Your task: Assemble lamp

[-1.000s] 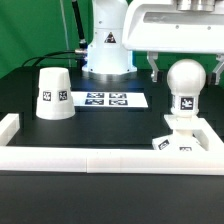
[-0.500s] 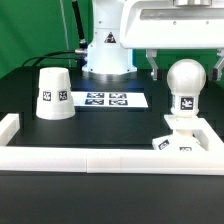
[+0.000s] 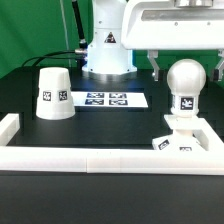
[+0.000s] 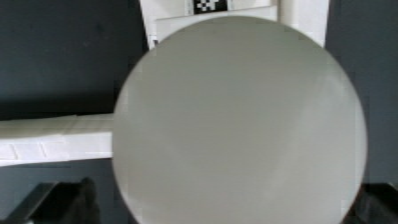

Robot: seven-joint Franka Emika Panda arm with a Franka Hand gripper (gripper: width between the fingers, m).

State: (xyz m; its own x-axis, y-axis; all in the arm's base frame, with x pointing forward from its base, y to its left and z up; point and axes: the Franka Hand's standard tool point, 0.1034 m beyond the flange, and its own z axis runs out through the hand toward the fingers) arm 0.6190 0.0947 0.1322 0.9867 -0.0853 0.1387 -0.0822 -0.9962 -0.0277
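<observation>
The robot's pale two-finger gripper (image 3: 188,72) straddles the white ball-shaped plastic bulb (image 3: 185,90). Its finger (image 3: 157,68) on the exterior view's left has stayed just as far from the bulb, and a thin gap remains.

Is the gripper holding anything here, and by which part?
Nothing is held. The gripper has its jaws open, flanking the top of the bulb with no visible contact; the bulb stands on the base.
</observation>
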